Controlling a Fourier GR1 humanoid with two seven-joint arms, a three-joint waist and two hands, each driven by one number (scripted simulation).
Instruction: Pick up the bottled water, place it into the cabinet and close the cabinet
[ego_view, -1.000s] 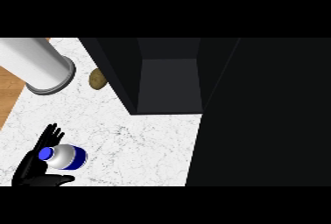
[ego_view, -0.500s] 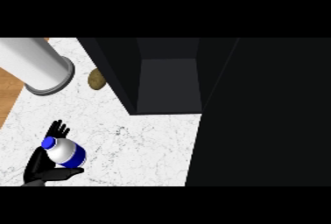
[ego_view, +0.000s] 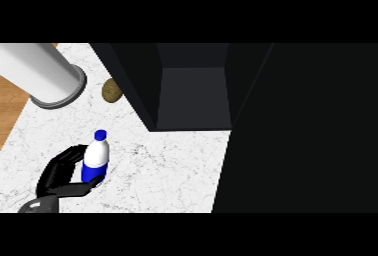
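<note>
The left hand (ego_view: 63, 172) comes in at the lower left corner of the head view, its black fingers and thumb curled round the bottled water (ego_view: 96, 159) — a grasp, with the fingers (ego_view: 68, 161) on the bottle's left side and the thumb (ego_view: 77, 190) below its base. The bottle is white in its upper part with a blue band low down and a blue cap, and it points cap-up toward the top of the view, tilted slightly. It shows over the white marbled bench (ego_view: 162, 165), left of centre and well apart from the cabinet.

Further out, the dark cabinet (ego_view: 192, 95) stands open at the upper middle, its grey inner floor showing between black walls; a large black panel, likely its door (ego_view: 303, 130), fills the right side. Just beside the cabinet's left wall lies a small brown potato (ego_view: 111, 90), and near it a big grey cylinder (ego_view: 44, 75) slants in from the upper left corner. The right hand is out of view.
</note>
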